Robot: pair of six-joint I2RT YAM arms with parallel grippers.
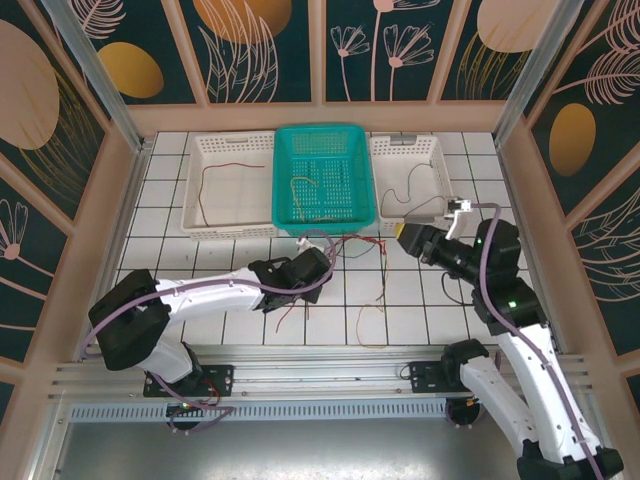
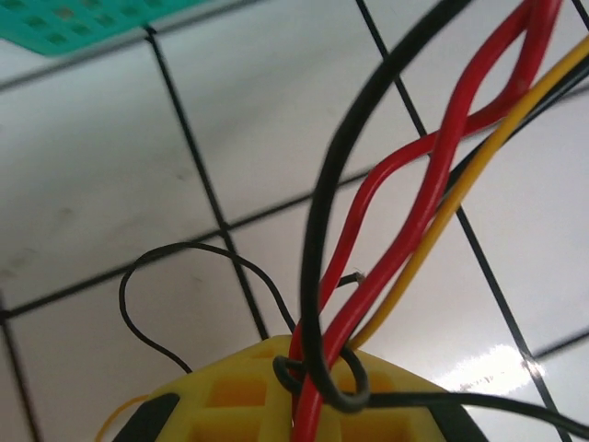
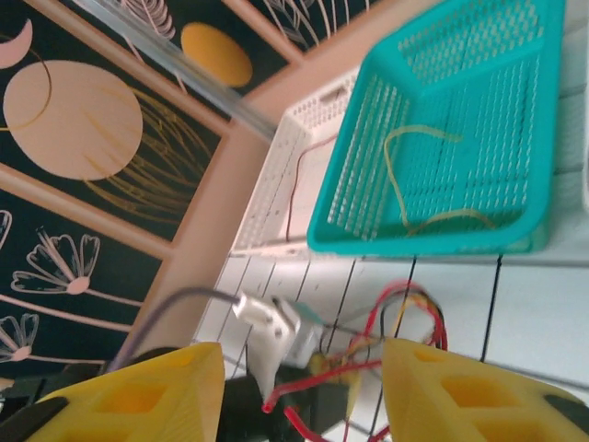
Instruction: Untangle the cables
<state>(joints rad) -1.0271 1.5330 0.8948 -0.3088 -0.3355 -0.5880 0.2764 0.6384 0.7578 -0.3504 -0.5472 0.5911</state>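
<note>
Left gripper (image 1: 326,260) clamps the cables (image 1: 362,241) mid-frame, and the right gripper (image 1: 405,232) sits open beside them. Three baskets (image 1: 279,180) line the top, on a white tiled table (image 1: 180,262) with floral panels (image 1: 260,50) all round.

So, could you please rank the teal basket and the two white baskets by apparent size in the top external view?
Teal basket: largest.
Left white basket: close second, partly overlapped by the teal one, so unsure.
Right white basket: smallest.
</note>
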